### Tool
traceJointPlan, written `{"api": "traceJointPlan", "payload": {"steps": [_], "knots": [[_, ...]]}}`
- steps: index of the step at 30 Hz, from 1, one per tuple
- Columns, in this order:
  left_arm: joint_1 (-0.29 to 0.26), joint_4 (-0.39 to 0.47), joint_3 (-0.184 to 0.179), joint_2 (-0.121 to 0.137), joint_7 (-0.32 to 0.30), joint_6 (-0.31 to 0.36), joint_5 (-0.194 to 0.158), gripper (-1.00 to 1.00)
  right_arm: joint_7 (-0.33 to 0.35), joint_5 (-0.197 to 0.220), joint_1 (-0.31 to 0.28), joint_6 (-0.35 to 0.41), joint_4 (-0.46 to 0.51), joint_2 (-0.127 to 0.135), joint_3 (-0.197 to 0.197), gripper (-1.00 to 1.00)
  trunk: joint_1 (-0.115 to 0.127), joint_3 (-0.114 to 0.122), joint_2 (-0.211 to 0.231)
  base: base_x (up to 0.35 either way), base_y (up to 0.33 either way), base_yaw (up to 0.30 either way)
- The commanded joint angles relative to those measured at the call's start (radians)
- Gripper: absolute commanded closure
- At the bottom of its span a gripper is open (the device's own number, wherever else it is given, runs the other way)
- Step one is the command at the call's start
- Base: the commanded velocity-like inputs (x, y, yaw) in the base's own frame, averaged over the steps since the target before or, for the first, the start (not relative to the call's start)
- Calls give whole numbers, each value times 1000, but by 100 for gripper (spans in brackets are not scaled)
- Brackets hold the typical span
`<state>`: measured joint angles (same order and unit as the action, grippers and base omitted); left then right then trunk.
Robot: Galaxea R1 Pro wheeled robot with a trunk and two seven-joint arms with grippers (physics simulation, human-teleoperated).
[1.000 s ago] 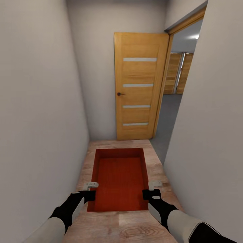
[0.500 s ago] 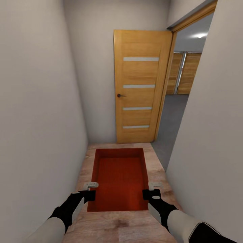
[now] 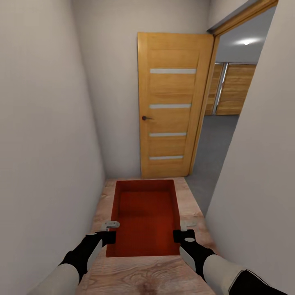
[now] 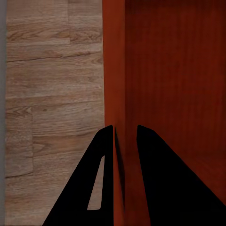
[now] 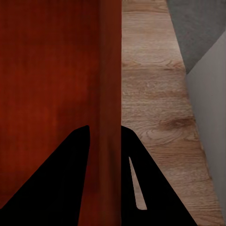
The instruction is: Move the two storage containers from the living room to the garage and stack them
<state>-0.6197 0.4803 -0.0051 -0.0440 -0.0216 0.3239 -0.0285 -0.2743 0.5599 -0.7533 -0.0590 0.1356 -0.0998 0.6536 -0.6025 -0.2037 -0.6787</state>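
One orange-red storage container (image 3: 145,217) hangs level in front of me, carried over a light wood-plank floor (image 3: 192,213) in a narrow hallway. My left gripper (image 3: 110,230) is shut on its left wall (image 4: 114,70), one finger on each side of the wall. My right gripper (image 3: 185,229) is shut on its right wall (image 5: 110,70) in the same way. The bin is open-topped with nothing inside. Through a doorway ahead on the right lies a dark grey floor (image 3: 215,139) under a ceiling light. The second container is out of view.
White walls close in on both sides, the right one (image 3: 262,164) ending at the doorway. A light-wood door (image 3: 174,106) with pale strips stands open ahead, against the hallway's end wall. Wood panels (image 3: 237,88) show at the back of the grey-floored room.
The whole view has advanced down the hallway: the door and doorway loom larger and more of the grey-floored room shows. The container and both grippers keep the same place in the picture.
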Motion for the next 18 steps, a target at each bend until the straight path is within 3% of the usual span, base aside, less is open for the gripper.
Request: {"api": "traceJointPlan", "payload": {"steps": [1, 18], "knots": [[0, 0, 8, 1, 3, 6, -6, 100, -33, -8, -1, -39, 1, 14, -49, 100, -1, -1, -1, 322, 0, 0], [0, 0, 8, 1, 3, 6, -6, 100, -33, -8, -1, -39, 1, 14, -49, 100, -1, -1, -1, 322, 0, 0]]}}
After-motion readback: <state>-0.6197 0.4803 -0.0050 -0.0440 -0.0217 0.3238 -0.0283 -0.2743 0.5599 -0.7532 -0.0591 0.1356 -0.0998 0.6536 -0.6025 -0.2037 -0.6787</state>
